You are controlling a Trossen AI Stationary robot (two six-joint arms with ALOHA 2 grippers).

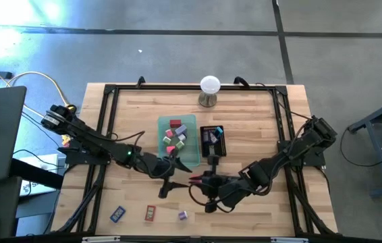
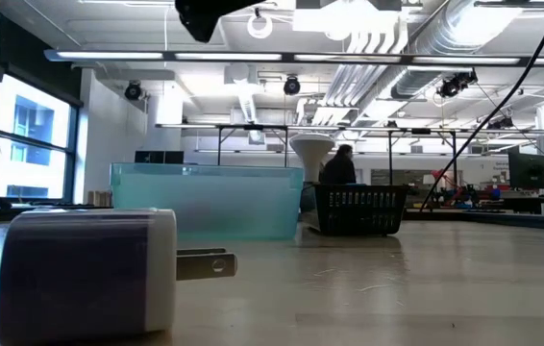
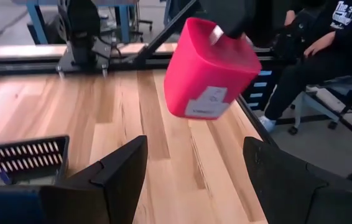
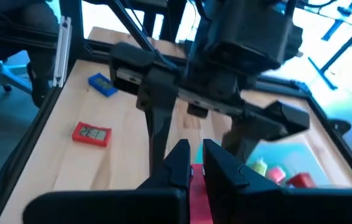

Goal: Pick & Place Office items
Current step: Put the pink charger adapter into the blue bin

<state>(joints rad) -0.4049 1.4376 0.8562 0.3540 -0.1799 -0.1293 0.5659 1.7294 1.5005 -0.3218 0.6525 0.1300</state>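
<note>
Left gripper: jaws stand apart with nothing between them; it sits over the bare wood just in front of the green tray; in its wrist view the two dark fingers frame the pink item from either side without touching it
Right gripper: closed on the pink block; its wrist view shows the fingers pinched together with pink beneath them; it faces the left gripper, close by, above the table in front of the two trays
Pink block: held off the table, tilted, a white label on its lower face; the wood beneath it is bare
Blue flat item: lies on the table at the front left; well apart from both grippers
Red flat item: lies just right of the blue one; label face up
Purple charger block: rests on the table right of the red item; its metal prongs point sideways in the low view
Green tray: translucent; near table centre; holds several small items in red, pink and green
Black mesh tray: just beside the green tray on its right; holds dark and blue items; the count cannot be told
White ball on metal stand: at the table's far edge, behind the trays
Person: seated beyond the table edge; dark clothing
</note>
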